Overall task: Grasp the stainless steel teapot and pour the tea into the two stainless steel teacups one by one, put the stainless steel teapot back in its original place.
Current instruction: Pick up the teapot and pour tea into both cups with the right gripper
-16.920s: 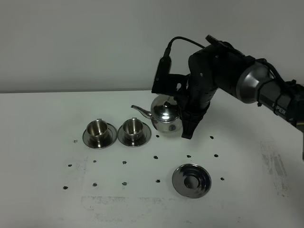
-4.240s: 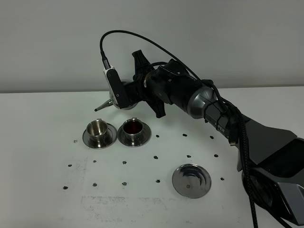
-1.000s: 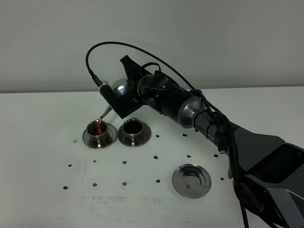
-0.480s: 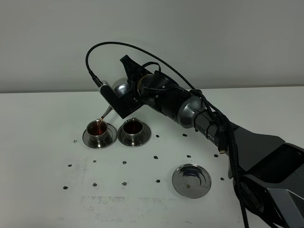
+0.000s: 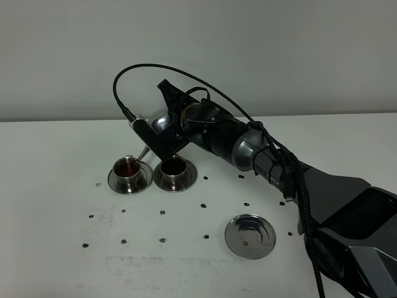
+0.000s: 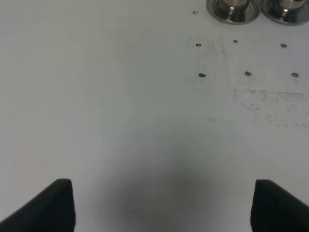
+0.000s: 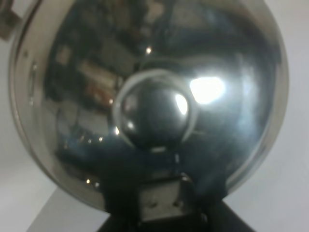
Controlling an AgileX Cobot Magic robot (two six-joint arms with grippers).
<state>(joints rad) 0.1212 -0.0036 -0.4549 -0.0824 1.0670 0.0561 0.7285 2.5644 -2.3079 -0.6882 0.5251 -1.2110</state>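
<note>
Left claw (image 6: 164,205): fingers apart, high over bare table (image 6: 120,121). Only its own wrist view shows it; the high view doesn't catch it. That same view clips the two saucers (image 6: 231,9) at its edge, well apart from the claw.

Nearest in the high view, right of centre: steel disc (image 5: 250,236), flat with a sunken centre, well apart from the pot. Rows of black dots (image 5: 204,204) lie between it and the cups.

Further back, left of centre: left teacup (image 5: 124,172) and right teacup (image 5: 173,169), each on its saucer, the saucers just beside each other. Tea (image 5: 128,166) shows reddish-brown in the left one. The right one's inside reads dark; it's shaded, so the colour is hard to call.

Behind and above the cups: my right arm (image 5: 260,155) comes in from the near right and reaches across the middle. Right claw (image 5: 170,105) is clamped on the teapot (image 5: 160,122), held aloft and tipped. Spout (image 5: 144,153) angles down toward the left teacup, its tip close by the far-right rim. Can't tell if anything is running from it.

Wrist camera bracket (image 5: 158,139) and the arm block most of the pot in the high view; only a patch of steel shows.

Right wrist view fills the gap: the pot fills the frame, lid knob (image 7: 155,115) dead centre, handle mount (image 7: 159,199) on the claw side. My fingers aren't readable there.
</note>
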